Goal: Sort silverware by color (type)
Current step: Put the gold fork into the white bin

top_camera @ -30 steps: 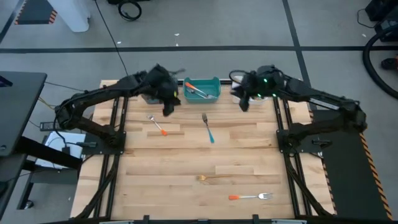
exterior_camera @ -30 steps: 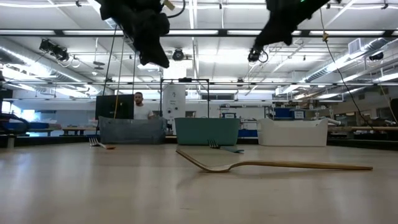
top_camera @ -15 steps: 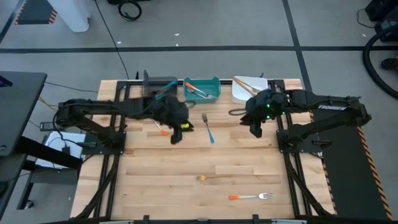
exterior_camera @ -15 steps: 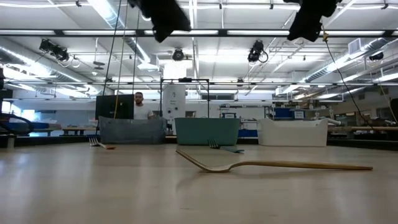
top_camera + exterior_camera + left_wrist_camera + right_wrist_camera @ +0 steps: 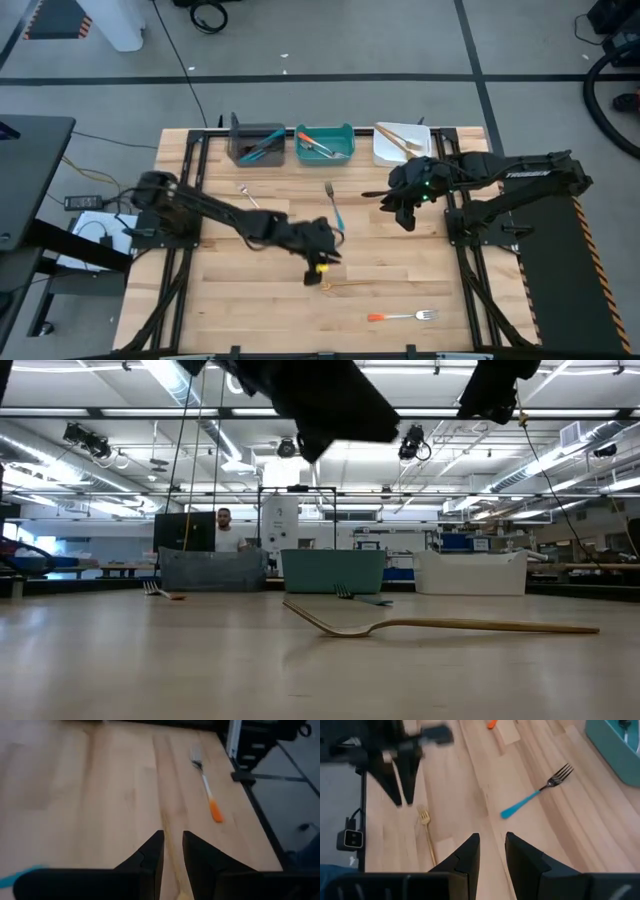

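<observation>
A gold fork [image 5: 345,287] lies flat near the table's middle, also in the low view [image 5: 440,626]. My left gripper [image 5: 318,268] hangs open well above its tined end; the fork's handle [image 5: 173,870] shows between the fingers without touching them. A blue-handled fork [image 5: 334,205] lies toward the far side. One orange-handled fork [image 5: 400,316] lies by the near edge, and another [image 5: 242,192] is partly under the left arm. My right gripper [image 5: 400,210] hovers open, high above the table, right of the blue fork [image 5: 535,797].
Three bins line the far edge: grey [image 5: 257,140], teal [image 5: 325,143] and white [image 5: 402,142], each with forks inside. The left arm stretches slantwise across the table's left half. A person stands in the room behind the table [image 5: 225,530].
My left gripper has swung from over the grey bin toward the near edge and the table's middle, and now hangs over the gold fork. My right gripper has come from the white bin toward the near side and stopped right of the blue fork. No fork has moved.
</observation>
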{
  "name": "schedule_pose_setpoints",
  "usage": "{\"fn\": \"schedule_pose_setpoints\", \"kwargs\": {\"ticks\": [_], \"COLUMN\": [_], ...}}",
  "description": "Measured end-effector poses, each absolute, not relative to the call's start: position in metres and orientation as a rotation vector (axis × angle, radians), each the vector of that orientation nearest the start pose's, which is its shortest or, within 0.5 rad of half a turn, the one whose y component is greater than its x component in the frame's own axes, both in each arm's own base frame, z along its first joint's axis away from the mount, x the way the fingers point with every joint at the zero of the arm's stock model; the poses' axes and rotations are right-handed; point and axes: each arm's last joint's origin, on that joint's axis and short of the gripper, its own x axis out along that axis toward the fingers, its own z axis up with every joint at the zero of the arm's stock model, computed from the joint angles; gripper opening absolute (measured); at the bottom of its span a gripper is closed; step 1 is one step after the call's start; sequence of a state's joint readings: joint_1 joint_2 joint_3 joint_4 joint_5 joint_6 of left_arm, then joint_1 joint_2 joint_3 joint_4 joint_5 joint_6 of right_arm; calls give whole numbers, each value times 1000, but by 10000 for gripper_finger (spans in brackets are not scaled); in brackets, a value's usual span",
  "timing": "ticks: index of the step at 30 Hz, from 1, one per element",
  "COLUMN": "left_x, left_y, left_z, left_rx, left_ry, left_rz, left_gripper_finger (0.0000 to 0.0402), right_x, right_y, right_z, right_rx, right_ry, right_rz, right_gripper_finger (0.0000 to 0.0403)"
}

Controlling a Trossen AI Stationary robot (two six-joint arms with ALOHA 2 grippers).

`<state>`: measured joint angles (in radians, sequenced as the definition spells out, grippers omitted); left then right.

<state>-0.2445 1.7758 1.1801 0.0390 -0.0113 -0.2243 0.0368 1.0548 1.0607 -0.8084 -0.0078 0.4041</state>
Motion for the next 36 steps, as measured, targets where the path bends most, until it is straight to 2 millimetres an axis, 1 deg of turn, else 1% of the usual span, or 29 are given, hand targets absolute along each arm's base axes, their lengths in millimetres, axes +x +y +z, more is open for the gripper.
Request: {"fn": "schedule_pose_setpoints", "kwargs": {"ticks": [6, 14, 18, 26, 29, 36], "left_x": [388, 391, 394, 393, 392, 391], "left_y": [-114, -126, -126, -129, -133, -139], "left_z": [178, 146, 136, 134, 134, 123], "left_rx": [-134, -137, -163, -163, -154, -140], "left_ry": [683, 762, 766, 767, 767, 791], "left_rz": [-160, -163, -151, -157, -167, -168], "left_gripper_finger": [78, 78, 78, 78, 78, 78], "right_x": [203, 204, 203, 203, 203, 203], "right_y": [11, 11, 12, 11, 10, 10], "right_z": [324, 324, 324, 323, 323, 323], "right_rx": [385, 373, 361, 340, 329, 310], "right_ry": [807, 803, 804, 809, 803, 799], "right_rz": [-115, -128, -122, -116, -141, -158], "right_gripper_finger": [99, 99, 99, 99, 99, 99]}}
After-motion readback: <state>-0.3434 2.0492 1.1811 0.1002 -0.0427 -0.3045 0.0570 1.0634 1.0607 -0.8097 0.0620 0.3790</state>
